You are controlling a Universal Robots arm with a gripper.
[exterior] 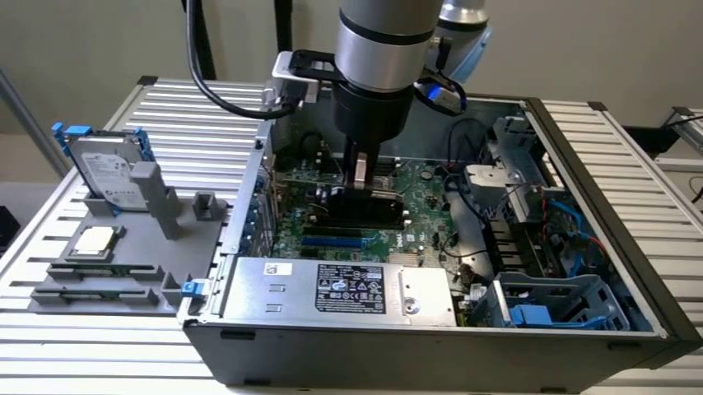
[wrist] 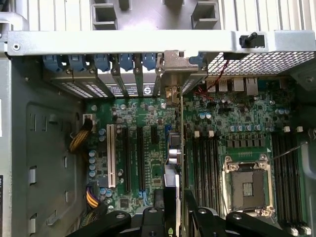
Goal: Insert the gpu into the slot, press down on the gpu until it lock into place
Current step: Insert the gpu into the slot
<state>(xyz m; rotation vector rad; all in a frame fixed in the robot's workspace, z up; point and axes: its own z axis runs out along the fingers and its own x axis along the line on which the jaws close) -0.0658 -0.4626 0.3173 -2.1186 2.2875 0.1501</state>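
Observation:
The gpu (wrist: 180,143) stands thin and edge-on over the green motherboard (wrist: 232,123), just beside the black memory slots (wrist: 202,163). Its metal bracket (wrist: 174,66) lies against the case's rear slot openings. My gripper (wrist: 176,213) is shut on the card's top edge, one black finger on each side. In the exterior view the gripper (exterior: 361,183) reaches straight down into the open case, and the gpu (exterior: 349,216) is the black slab below it, low against the board. The slot under the card is hidden.
Free black expansion slots (wrist: 133,158) and a white one (wrist: 110,155) lie beside the card. The CPU socket (wrist: 247,185) is on the other side. A silver power-supply box (exterior: 341,288) lies along the case's near edge in the exterior view. A grey tray (exterior: 66,296) with a hard drive (exterior: 104,169) sits at the exterior view's left.

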